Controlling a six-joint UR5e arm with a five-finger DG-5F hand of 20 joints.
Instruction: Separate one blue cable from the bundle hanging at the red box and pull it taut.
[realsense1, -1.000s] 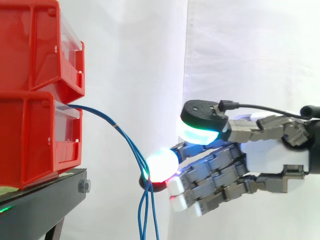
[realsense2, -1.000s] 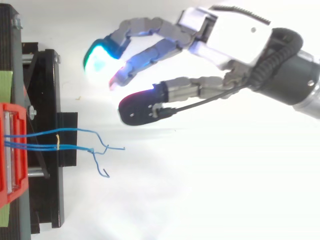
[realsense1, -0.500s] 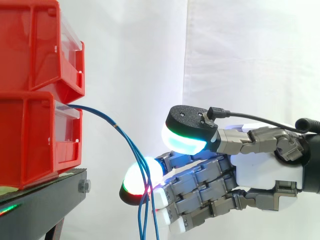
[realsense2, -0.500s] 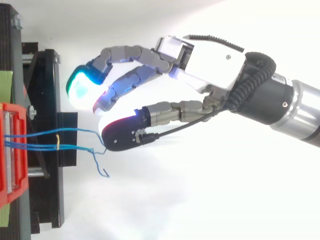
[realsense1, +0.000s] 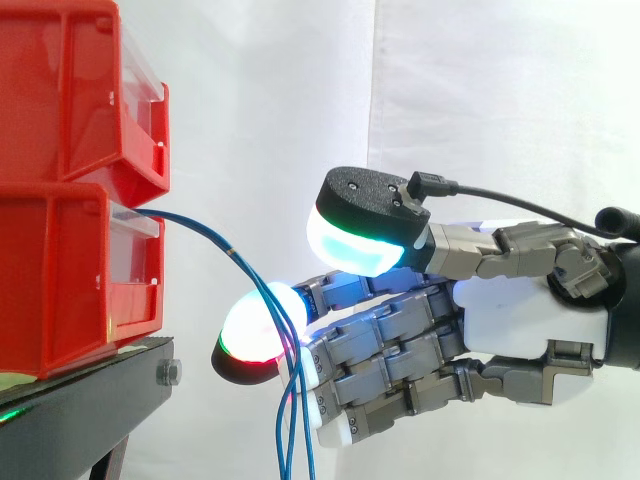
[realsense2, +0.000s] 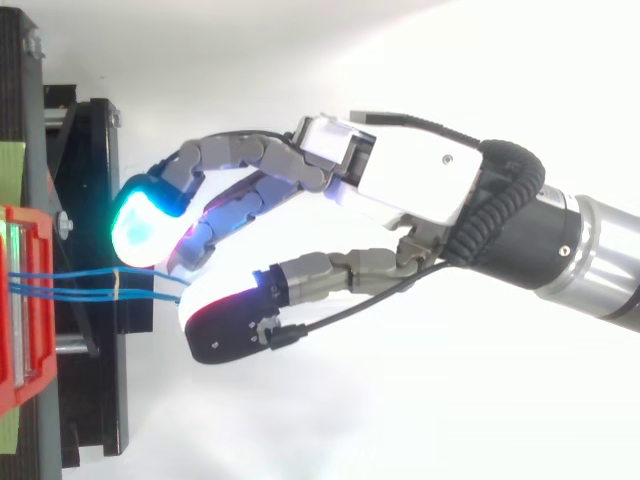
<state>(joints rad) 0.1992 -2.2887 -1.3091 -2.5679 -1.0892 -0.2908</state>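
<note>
Grey jointed fingers and the black-backed thumb (realsense1: 360, 225) of the hand (realsense1: 520, 320) stand well apart and hold nothing, in a wide, relaxed spread. Over the last second the hand has moved in toward the red box (realsense1: 70, 280). Its foremost fingertip (realsense1: 255, 335), which was just at the strands, now reaches past them on the box side, and the thumb has come in over the bundle. From above, the loose hooked ends that lay clear of the hand are now covered by the thumb. The bundle of blue cables (realsense1: 200, 232) leaves the lower red box, sags outward and drops straight down, crossing in front of the fingers in the side view — whether any strand touches a pad I cannot tell. As I judge it, the strands are now bracketed between thumb and fingers, but none is singled out. Pinching a single strand looks like the next step, and nothing is taut yet.
</note>
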